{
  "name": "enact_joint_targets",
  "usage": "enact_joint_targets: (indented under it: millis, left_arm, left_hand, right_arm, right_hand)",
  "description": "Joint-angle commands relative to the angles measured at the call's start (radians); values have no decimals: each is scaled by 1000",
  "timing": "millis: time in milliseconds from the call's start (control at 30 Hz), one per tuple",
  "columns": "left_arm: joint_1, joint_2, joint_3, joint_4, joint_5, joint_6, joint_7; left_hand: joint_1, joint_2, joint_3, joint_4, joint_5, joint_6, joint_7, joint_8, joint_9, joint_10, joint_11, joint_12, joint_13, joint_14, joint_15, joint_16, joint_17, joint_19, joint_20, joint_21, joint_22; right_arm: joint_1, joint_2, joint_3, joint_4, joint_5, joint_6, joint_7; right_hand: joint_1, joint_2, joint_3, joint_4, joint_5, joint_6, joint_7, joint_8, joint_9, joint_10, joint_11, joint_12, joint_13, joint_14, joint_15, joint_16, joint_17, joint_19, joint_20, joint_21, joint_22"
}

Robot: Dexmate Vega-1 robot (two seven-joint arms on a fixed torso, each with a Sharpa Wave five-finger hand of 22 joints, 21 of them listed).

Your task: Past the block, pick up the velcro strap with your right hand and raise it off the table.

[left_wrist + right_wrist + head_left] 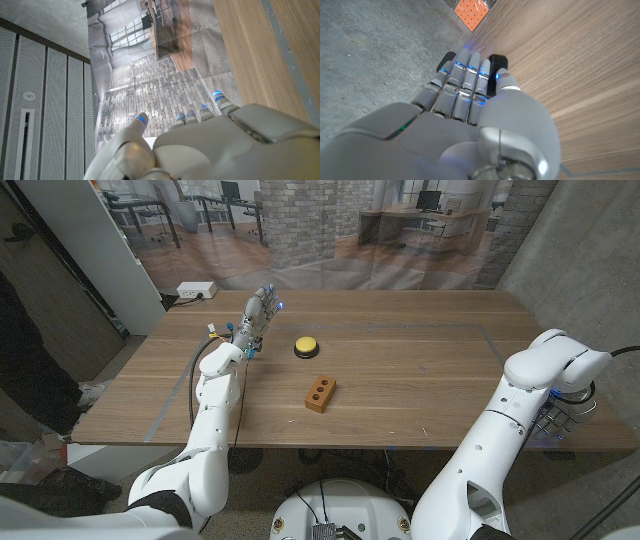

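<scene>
nothing done yet. your right hand (pixel 470 85) is at the counter (pixel 420 370) edge, part open, fingers partly curled, holding nothing. dark thing at its fingertips, prob the velcro strap (pixel 498 62), isn't lifted. grasp + raise left to do.

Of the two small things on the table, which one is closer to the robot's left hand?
The yellow button. It sits just beside the left hand, further back on the table, while the brown wooden block with holes lies nearer the front edge.
</scene>
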Motion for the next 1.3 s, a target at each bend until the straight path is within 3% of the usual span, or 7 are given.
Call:
enact_joint_targets:
  millis: [33,133,267,800,900,1133,1300]
  left_arm:
    - [-10,-2,-7,19,5,-7,-1]
    - [-12,-2,-9,22,6,-9,-1]
    - [-14,-1,-10,27,7,-10,-2]
    - [-29,-1,-14,49,12,-18,-8]
    - [-30,-1,-15,52,13,-20,-8]
    - [-32,0,-16,52,16,-18,-7]
    - [-34,0,-18,57,16,-21,-8]
  left_hand:
    - [-11,49,-6,1,3,-60,-3,3,2,-63,3,2,2,-105,3,5,3,6,-2,-3,5]
    - [-11,48,-7,1,3,-60,-3,3,2,-62,3,2,2,-105,3,5,3,6,-2,-4,5]
    - [-11,48,-8,1,3,-60,-4,2,2,-63,3,2,2,-105,3,5,3,6,-2,-5,5]
    - [-12,49,-10,1,5,-61,-3,2,2,-63,3,2,2,-106,3,5,3,7,-2,-8,5]
    - [-12,49,-10,1,5,-61,-3,2,2,-63,3,2,2,-106,3,5,3,7,-2,-8,5]
    - [-12,49,-10,1,5,-62,-3,2,2,-64,3,2,2,-107,3,4,3,6,-2,-10,5]
    - [-12,50,-11,1,5,-62,-2,2,2,-64,4,2,2,-107,4,4,3,6,-1,-11,5]
  right_arm:
    - [14,0,6,16,-2,16,0]
    - [15,0,8,17,1,20,0]
    - [12,0,4,14,6,26,0]
    - [1,0,-25,-11,3,15,-4]
    - [11,0,-18,-1,-5,10,0]
    - [22,0,-13,12,-6,0,0]
    - [31,0,-12,17,-19,-9,0]
  right_hand:
    - [60,25,2,-12,-24,49,-3,34,23,50,-3,43,32,29,-73,47,58,22,-50,12,5]
    - [91,38,8,-13,-40,72,-15,57,39,82,-8,73,52,51,-83,77,95,30,-49,17,6]
    - [166,71,50,-20,-61,112,-13,97,64,125,-16,120,86,71,-95,95,136,39,-59,25,7]
    - [202,73,89,3,-95,118,-2,135,98,123,-14,157,128,82,-103,87,167,45,-76,35,8]
    - [109,23,49,57,-136,69,15,122,95,75,15,145,128,56,-68,36,151,45,-43,41,8]
    - [2,-20,-4,107,-147,25,30,94,77,26,38,121,104,28,-37,-23,126,32,-15,39,8]
    - [-100,-43,-54,160,-146,17,43,82,66,7,46,120,100,31,-20,-43,123,31,2,41,8]
